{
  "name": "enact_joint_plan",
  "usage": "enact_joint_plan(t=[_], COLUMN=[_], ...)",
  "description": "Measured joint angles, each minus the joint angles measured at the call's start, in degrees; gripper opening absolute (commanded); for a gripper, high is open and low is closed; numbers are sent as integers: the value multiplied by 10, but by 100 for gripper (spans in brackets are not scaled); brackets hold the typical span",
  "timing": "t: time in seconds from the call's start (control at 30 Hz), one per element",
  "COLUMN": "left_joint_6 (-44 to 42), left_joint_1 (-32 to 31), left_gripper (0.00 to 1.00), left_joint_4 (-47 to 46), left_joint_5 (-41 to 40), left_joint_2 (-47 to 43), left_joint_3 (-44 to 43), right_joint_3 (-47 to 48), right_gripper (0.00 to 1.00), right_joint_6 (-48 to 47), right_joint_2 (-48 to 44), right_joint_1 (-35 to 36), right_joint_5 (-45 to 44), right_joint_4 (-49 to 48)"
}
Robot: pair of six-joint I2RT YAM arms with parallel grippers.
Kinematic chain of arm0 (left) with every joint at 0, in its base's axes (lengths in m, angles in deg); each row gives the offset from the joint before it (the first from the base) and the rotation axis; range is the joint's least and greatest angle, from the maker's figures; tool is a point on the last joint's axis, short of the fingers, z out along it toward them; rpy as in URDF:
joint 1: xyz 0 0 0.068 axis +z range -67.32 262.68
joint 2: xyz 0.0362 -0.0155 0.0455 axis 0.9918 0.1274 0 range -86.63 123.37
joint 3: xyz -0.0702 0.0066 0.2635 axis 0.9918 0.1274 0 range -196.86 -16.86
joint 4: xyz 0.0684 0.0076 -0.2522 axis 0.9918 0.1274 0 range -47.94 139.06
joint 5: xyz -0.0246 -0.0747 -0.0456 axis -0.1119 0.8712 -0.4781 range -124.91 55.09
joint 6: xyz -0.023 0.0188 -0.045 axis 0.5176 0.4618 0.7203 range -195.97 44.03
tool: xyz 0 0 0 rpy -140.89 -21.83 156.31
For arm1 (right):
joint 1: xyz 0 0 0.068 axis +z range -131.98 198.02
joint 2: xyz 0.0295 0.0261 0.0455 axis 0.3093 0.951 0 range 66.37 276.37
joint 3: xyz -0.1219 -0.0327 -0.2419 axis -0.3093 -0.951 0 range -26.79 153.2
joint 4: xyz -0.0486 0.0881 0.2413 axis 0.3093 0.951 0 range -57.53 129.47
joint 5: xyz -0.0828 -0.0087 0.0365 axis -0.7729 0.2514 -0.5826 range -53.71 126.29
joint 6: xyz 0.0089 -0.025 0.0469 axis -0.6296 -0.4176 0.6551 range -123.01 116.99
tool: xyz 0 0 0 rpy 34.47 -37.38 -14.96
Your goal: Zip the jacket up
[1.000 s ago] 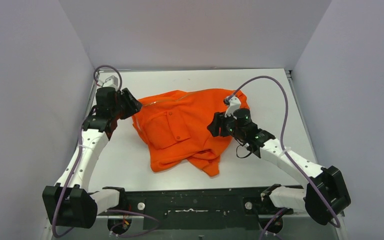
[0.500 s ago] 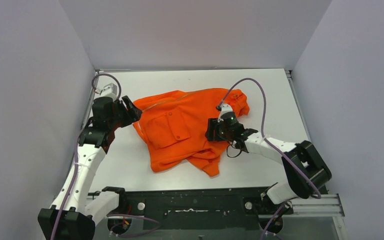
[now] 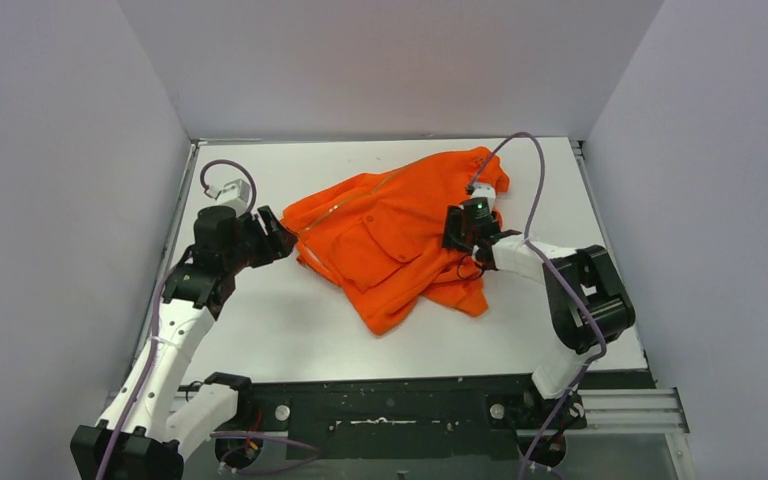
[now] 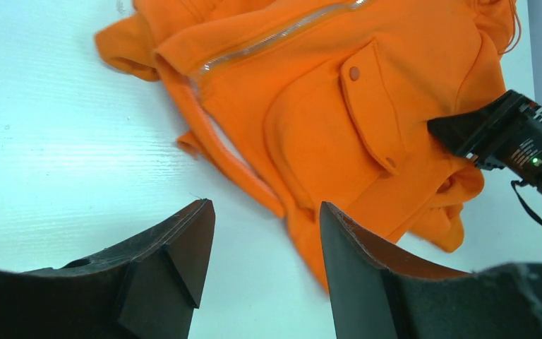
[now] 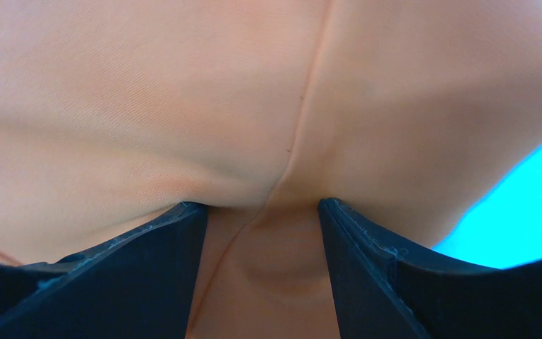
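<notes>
Jacket (image 3: 390, 240) lying crumpled on table (image 3: 290, 320), pocket (image 4: 339, 134) facing up, zipper (image 4: 275, 35) running open along its far-left edge. Left gripper (image 3: 278, 237) hovering just beside jacket's left edge, fingers moderately apart, gripping nothing. Right gripper (image 3: 457, 228) pressing into jacket's right side, fingers apart, gripping nothing.

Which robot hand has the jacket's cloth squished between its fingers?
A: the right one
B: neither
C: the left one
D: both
B: the right wrist view shows the right gripper open against the jacket's outer cloth, not squeezing it, while the left gripper hangs open over the table.
</notes>
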Motion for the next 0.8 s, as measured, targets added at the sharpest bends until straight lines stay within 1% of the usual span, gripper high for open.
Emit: enact_joint_plan(t=[0.1,0.2,0.3,0.43,0.47,0.53,0.57,0.6,0.63,0.67,0.8], left_joint_6=[0,-1,-3,-7,-10,-13,-15,-17,-19,-20,-26], left_joint_1=[-1,-3,-3,-3,-3,-4,-4,-4,-4,-5,-5], left_gripper=[55,56,56,59,60,71,77,79,80,82,84], left_joint_4=[0,0,0,-1,-1,0,0,2,4,5,8], left_joint_5=[2,5,10,14,15,15,14,14,12,10,1], left_joint_2=[-3,-3,-2,-2,-2,-2,-2,0,1,2,5], left_joint_3=[0,1,3,3,3,3,2,0,-3,-7,-22], right_joint_3=[13,26,35,46,49,55,57,57,57,57,43], right_gripper=[62,63,66,70,73,82,90,98,100,100,100], right_joint_6=[-6,-16,-27,-43,-45,-53,-56,-58,-59,-62,-62], right_joint_2=[5,-1,-24,-95,-110,-150,-169,-189,-206,-228,-306], right_joint_1=[-52,-84,-89,-85,-84,-82,-82,-82,-82,-82,-82], right_joint_5=[-10,-19,-21,-16,-15,-14,-15,-15,-16,-16,-15], right_joint_4=[6,25,56,88,93,100,104,107,110,116,125])
